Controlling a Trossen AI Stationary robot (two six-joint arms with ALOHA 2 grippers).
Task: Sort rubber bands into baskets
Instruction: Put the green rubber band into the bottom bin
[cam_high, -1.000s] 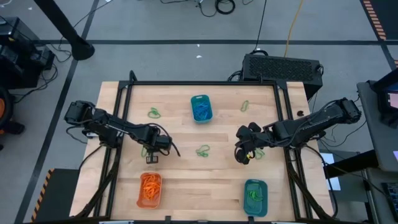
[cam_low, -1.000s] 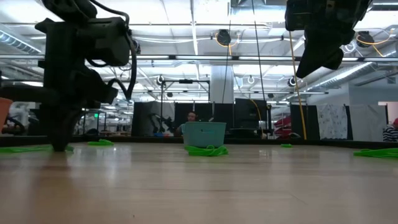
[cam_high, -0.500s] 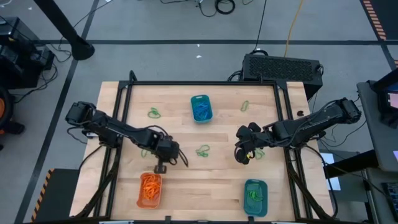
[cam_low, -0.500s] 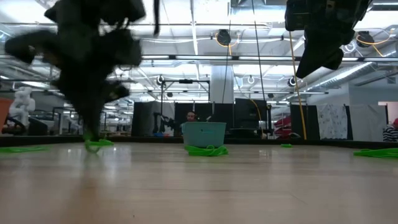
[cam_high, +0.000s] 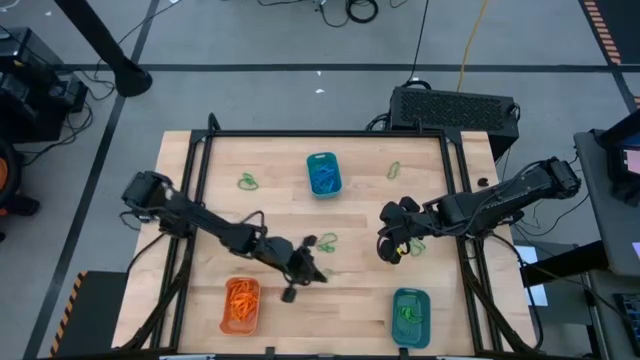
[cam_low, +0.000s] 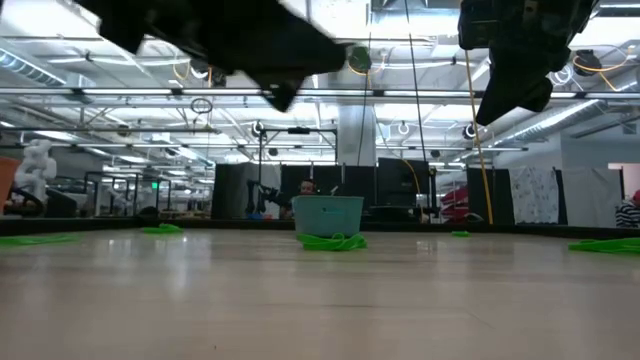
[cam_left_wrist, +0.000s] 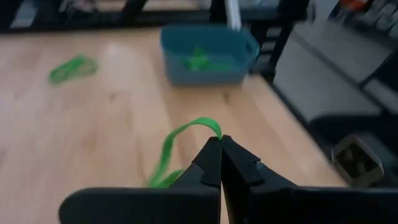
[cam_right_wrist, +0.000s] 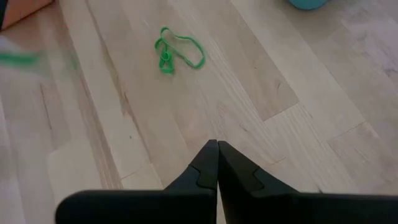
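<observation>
On your light wooden table (cam_high: 350, 300), your left gripper (cam_left_wrist: 219, 144) is pinched tight on a thin green rubber band (cam_left_wrist: 177, 140) near the middle, heading toward the near right teal plastic basket (cam_left_wrist: 208, 53), while your right gripper (cam_right_wrist: 217, 147) waits closed.

Left gripper (cam_left_wrist: 220, 144) fingers pressed together, pinching green rubber band (cam_left_wrist: 176, 149); band trails in loop above wooden table (cam_left_wrist: 112, 118). Beyond it, teal basket (cam_left_wrist: 208, 55) holds green bands. Another green band (cam_left_wrist: 73, 67) lies apart on table.
</observation>
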